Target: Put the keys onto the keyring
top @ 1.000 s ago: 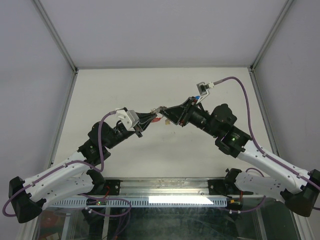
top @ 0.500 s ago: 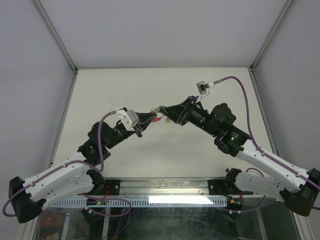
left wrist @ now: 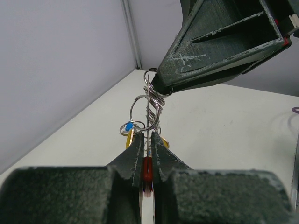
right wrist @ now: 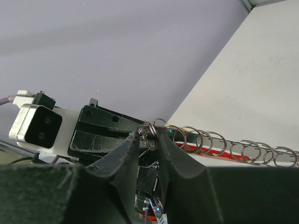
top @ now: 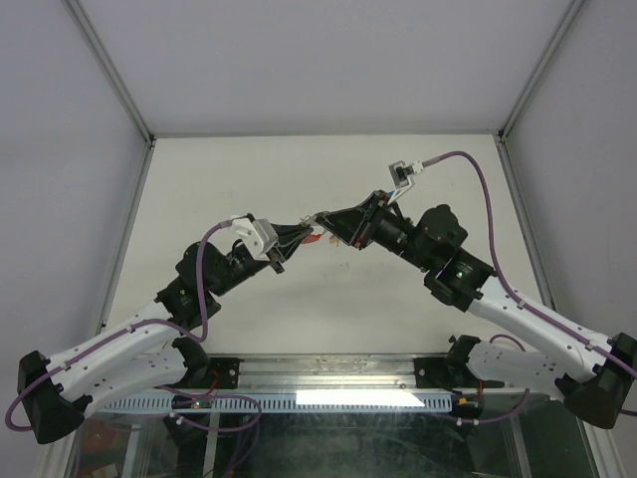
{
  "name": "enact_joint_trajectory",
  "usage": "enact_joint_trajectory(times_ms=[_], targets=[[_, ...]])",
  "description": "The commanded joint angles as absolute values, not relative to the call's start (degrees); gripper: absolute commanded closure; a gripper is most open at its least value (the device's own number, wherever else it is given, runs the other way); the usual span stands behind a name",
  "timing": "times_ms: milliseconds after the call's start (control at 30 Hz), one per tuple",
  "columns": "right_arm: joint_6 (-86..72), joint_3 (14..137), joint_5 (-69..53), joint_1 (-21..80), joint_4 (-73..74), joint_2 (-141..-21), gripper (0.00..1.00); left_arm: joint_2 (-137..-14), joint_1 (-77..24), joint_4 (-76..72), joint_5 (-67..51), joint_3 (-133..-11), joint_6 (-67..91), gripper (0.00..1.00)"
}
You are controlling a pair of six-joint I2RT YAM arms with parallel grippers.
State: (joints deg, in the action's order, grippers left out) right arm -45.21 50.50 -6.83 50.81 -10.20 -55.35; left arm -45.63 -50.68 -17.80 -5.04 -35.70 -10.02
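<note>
- The left hand [left wrist: 147, 138] is pressed together on the red key [left wrist: 147, 170]. The plastic head is wedged between its 2 fingers, and the metal end points up toward the other hand.
- The right hand [right wrist: 148, 133] pinches the keyring [left wrist: 155, 95], a small bunch of silvery wire turns at its very tip.
- The 2 hands meet in the air above the middle of the bench [left wrist: 224, 130], and nothing they hold rests on it.
- A blue key [left wrist: 127, 127] and a yellow key [left wrist: 129, 139] hang just beside the left fingers, apparently on a wire loop already. I cannot tell whether the red key's hole has caught the wire yet.
- A chain of loops [right wrist: 219, 142] trails away from the keyring in the right wrist view. Its weight will probably try to twist the ring, so the right hand needs a firm, unmoving pinch.
- The step in hand looks like feeding the red key onto the ring's wire. It should go best with 1 hand fixed and 1 moving: the right hand holds the ring steady while the left steers the key in a small arc along the curve of the wire.
- The pull should be light. The key head is tiny and smooth, and a hard tug could slide it out of the left fingers or drag the ring from the right ones.
- If the wire end snags, easing back and realigning is safer than pushing through.
- The left wrist view looks straight along the key to the ring, so it is the one to steer by.
</note>
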Motion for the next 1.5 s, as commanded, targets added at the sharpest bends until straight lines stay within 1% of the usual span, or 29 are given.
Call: enact_joint_trajectory(times_ms=[0,267,467,633,700,967,1200,1333,1467], targets=[[-45.78,52.09,-7.84,50.89,-15.38,-54.42,0.77,-45.30,-51.15,-21.06,-6.30,-38.26,-10.02,1.00],[-45.55,51.73,-7.38,50.89,-14.74,-53.75,0.91,-45.70,-51.16,-21.02,-6.34,-38.48,-9.84,1.00],[-44.22,52.07,-7.69,50.89,-13.85,-53.12,0.97,-45.85,-51.15,-20.09,-5.26,-38.54,-10.01,1.00],[-42.98,53.24,-7.18,50.89,-10.56,-51.54,0.97,-46.12,-51.15,-18.77,-4.53,-38.82,-10.19,1.00],[-38.41,54.65,-5.85,50.89,-8.26,-51.21,1.00,-46.26,-51.15,-18.21,-4.48,-38.94,-10.34,1.00],[-30.42,63.76,-0.81,50.89,4.94,-52.91,1.00,-47.10,-51.15,-15.16,-4.33,-39.65,-12.84,1.00],[-25.23,70.25,0.83,50.89,12.95,-55.22,1.00,-48.25,-51.15,-11.42,-3.34,-40.86,-15.47,1.00],[-22.11,69.88,-0.02,50.89,11.94,-55.31,1.00,-48.68,-51.20,-11.05,-3.66,-41.16,-15.64,1.00],[-19.73,65.78,-2.25,50.89,4.27,-54.35,1.00,-49.48,-51.18,-10.58,-4.32,-41.78,-14.98,1.00]])
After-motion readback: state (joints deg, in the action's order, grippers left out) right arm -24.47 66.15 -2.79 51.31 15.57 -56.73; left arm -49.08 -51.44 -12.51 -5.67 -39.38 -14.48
